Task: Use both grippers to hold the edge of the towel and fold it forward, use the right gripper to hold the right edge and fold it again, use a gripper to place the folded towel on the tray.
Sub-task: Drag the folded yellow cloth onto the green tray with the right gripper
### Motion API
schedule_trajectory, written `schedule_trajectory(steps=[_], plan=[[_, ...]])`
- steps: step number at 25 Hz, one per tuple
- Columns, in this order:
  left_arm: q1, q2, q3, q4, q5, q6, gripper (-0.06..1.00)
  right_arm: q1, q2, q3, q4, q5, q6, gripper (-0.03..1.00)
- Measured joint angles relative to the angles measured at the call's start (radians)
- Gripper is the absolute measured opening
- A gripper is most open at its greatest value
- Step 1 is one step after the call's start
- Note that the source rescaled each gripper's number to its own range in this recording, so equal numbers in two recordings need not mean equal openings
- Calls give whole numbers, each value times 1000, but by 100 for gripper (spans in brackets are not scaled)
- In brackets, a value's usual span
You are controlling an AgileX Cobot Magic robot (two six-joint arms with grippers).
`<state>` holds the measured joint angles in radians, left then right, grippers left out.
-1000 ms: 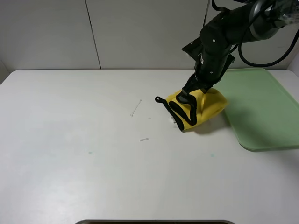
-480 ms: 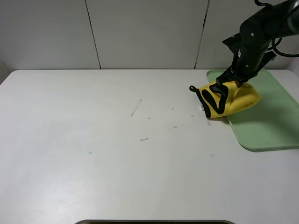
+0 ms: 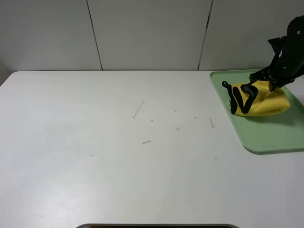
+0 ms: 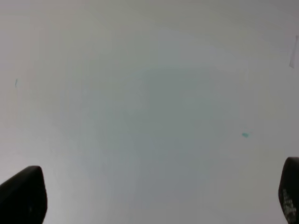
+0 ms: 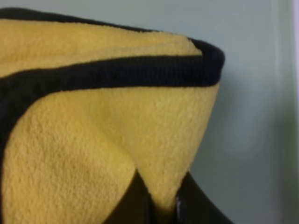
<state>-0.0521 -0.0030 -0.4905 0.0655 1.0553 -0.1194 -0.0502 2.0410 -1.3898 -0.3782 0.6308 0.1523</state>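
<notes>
1. The right gripper [image 5: 163, 205] is pinching the towel [image 3: 259, 99]: in the right wrist view its jaws are standing almost closed, with a fold of yellow plush squeezed between them, so the cloth is bunched up at that one pinch point rather than lying flat.
2. The towel is bunching below and ahead of those jaws as a folded bundle, its black trim [image 5: 140, 70] curling across the front. That slack shape suggests the grip is carrying only part of its weight.
3. The bundle is sitting over the tray [image 3: 266, 137], inside its far-left corner, with pale green tray surface showing just beyond the jaws in the right wrist view. Whether the cloth is resting fully on the tray floor cannot be told.
4. Judging from this, the folds are done and the placing step is nearly complete; letting go is what remains.
5. The left gripper [image 4: 149, 200] is waiting with jaws spread wide, holding nothing, with only bare tabletop [image 4: 149, 93] between and ahead of its fingertips, well apart from the towel.
</notes>
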Motion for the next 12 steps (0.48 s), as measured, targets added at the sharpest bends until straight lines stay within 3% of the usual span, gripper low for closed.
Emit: schedule_trajectory(steps=[10,11,12], plan=[[0,0,0,0,0,0,100,-9,10,0,8,-43,1,5],[0,0,0,0,0,0,100,-9,10,0,8,-44,1,7],[0,0,0,0,0,0,100,-9,10,0,8,-43,1,15]])
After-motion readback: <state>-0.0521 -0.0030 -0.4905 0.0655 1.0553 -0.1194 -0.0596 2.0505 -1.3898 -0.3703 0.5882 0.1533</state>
